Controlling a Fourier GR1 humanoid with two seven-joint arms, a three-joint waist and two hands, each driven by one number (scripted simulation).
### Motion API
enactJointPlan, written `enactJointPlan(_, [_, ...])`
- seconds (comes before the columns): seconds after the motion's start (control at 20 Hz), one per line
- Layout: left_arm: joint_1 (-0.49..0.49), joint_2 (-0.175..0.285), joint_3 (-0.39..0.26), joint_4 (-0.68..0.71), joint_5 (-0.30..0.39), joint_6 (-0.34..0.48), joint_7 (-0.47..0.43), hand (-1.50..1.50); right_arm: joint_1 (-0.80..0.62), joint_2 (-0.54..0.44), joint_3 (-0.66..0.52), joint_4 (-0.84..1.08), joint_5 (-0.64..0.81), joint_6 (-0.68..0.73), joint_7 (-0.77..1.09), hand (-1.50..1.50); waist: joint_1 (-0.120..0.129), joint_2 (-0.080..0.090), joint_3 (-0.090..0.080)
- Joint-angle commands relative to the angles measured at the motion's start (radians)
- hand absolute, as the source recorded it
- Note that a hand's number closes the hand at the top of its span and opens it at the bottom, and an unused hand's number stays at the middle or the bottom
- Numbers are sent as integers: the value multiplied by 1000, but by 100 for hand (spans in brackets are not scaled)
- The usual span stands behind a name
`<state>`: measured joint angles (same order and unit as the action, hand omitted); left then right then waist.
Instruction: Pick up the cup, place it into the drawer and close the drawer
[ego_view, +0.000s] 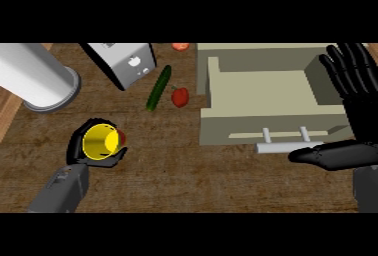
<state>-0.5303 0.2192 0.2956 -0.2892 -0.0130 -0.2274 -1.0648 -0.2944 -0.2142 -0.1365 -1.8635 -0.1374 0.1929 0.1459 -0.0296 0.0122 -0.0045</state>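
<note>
A yellow cup (101, 141) lies tipped in my left hand (83, 155), its mouth facing the view, low over the wooden counter (184, 175) at the left. The fingers and thumb curl round its rim. The beige drawer (273, 95) stands open at the upper right, nothing showing inside it, and its pale bar handle (284, 147) faces me. My right hand (353, 85) is open at the drawer's right side, fingers pointing up and thumb (321, 154) stretched left just below the handle's right end.
A big white cylinder (43, 79) lies at the upper left. A silver appliance (122, 62) stands at the top middle. A cucumber (159, 87), a red vegetable (180, 97) and a tomato (180, 46) lie between the appliance and the drawer.
</note>
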Motion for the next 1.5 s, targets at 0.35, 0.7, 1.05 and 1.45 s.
enactJointPlan(0.35, [-60,-90,42,-127,72,21,-62,150,94,-23,-33,5,-18,54,-70,-150,19,-13,5])
enactJointPlan(0.7, [-185,-141,-30,-326,69,67,172,150,36,9,-11,-2,33,-24,-14,-150,38,-21,5])
enactJointPlan(1.05, [-310,-217,-143,-525,110,192,450,150,30,-12,-43,24,5,-2,-24,-150,33,-20,5])
enactJointPlan(1.45, [-569,-219,-251,-482,141,395,666,150,85,11,-21,69,53,13,-142,-150,9,-10,5])
